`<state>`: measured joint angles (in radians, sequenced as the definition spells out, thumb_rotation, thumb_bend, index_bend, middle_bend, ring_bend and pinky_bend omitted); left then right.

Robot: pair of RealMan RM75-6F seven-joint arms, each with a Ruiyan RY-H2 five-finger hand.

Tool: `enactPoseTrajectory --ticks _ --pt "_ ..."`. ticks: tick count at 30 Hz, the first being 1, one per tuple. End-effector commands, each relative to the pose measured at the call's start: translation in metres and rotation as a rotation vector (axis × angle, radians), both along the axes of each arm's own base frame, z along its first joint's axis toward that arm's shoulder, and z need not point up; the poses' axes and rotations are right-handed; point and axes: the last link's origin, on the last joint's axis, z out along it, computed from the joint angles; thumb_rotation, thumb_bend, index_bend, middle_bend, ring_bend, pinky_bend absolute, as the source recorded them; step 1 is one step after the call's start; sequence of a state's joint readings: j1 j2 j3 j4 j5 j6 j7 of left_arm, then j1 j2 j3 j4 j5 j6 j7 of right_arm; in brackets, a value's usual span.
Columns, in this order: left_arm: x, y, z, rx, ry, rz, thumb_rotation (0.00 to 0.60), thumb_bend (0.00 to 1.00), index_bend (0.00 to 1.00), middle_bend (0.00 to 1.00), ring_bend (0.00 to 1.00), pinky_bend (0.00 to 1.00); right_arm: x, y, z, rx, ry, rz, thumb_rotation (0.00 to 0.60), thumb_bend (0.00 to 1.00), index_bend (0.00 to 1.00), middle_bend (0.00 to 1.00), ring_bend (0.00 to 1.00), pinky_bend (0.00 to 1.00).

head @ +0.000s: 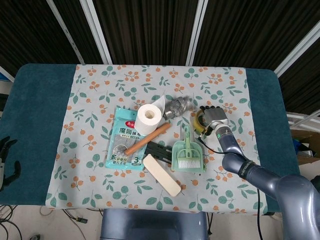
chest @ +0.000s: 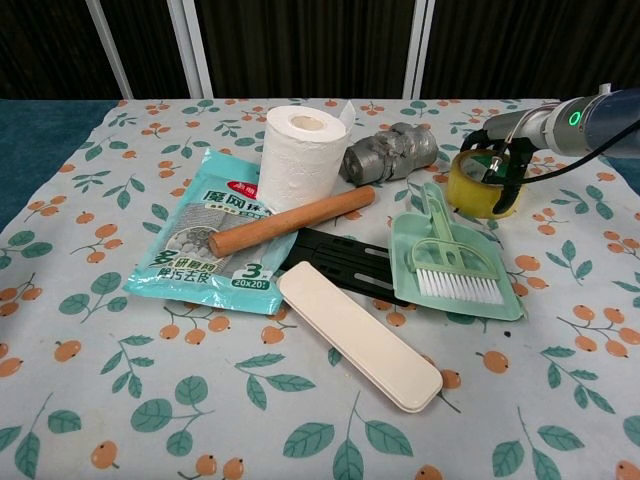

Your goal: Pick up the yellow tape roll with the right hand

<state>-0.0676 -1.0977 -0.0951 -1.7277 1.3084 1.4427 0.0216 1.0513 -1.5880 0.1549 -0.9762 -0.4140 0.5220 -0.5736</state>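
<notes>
The yellow tape roll [head: 200, 122] [chest: 476, 189] lies flat on the flowered cloth at the right, just behind the green dustpan. My right hand [head: 215, 117] [chest: 508, 138] sits on top of it, fingers [chest: 514, 172] curled down over the roll's rim and gripping it, one reaching into the hole. The roll still rests on the table. My left hand [head: 6, 162] hangs over the table's left end, fingers apart, holding nothing; only the head view shows it.
A grey crumpled wad [chest: 390, 152] lies just left of the tape. The green dustpan with brush [chest: 450, 265] is right in front of it. Further left are a toilet paper roll [chest: 300, 150], a wooden rod [chest: 290, 220], a teal packet [chest: 210, 235], a black strip [chest: 340, 262] and a white case [chest: 360, 335].
</notes>
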Motion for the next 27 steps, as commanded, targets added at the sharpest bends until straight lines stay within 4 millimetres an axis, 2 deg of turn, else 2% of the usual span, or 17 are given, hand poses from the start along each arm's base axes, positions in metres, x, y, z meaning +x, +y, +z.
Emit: enactPoseTrajectory --ticks 1,5,10,14,20,27 --pt "0.0 0.0 0.0 -0.001 -0.002 0.003 0.6 0.55 0.15 0.06 0.05 0.0 0.003 0.001 -0.002 0.01 -0.014 0.001 0.6 0.17 0.17 0.23 0.21 0.19" --pt "0.0 0.0 0.001 0.003 -0.006 0.008 0.6 0.55 0.16 0.06 0.06 0.0 0.007 0.0 -0.003 -0.008 -0.026 0.017 0.6 0.18 0.27 0.35 0.32 0.29" --pt "0.003 0.003 0.006 0.032 -0.047 -0.022 0.6 0.55 0.18 0.06 0.06 0.0 0.006 0.002 -0.005 -0.02 -0.041 0.029 0.6 0.27 0.35 0.41 0.41 0.38" --pt "0.002 0.001 0.005 0.029 -0.044 -0.033 0.6 0.55 0.18 0.06 0.06 0.0 0.004 0.005 -0.001 -0.029 -0.053 0.039 0.6 0.32 0.43 0.46 0.48 0.39" --pt "0.002 0.001 0.002 0.016 -0.036 -0.034 0.6 0.55 0.18 0.06 0.06 0.0 0.009 0.009 0.011 -0.104 -0.14 0.06 0.6 0.36 0.48 0.5 0.51 0.39" --pt "0.003 0.001 0.002 0.015 -0.038 -0.034 0.6 0.55 0.18 0.06 0.06 0.0 0.007 0.012 0.039 -0.182 -0.258 0.052 0.6 0.36 0.48 0.5 0.5 0.39"
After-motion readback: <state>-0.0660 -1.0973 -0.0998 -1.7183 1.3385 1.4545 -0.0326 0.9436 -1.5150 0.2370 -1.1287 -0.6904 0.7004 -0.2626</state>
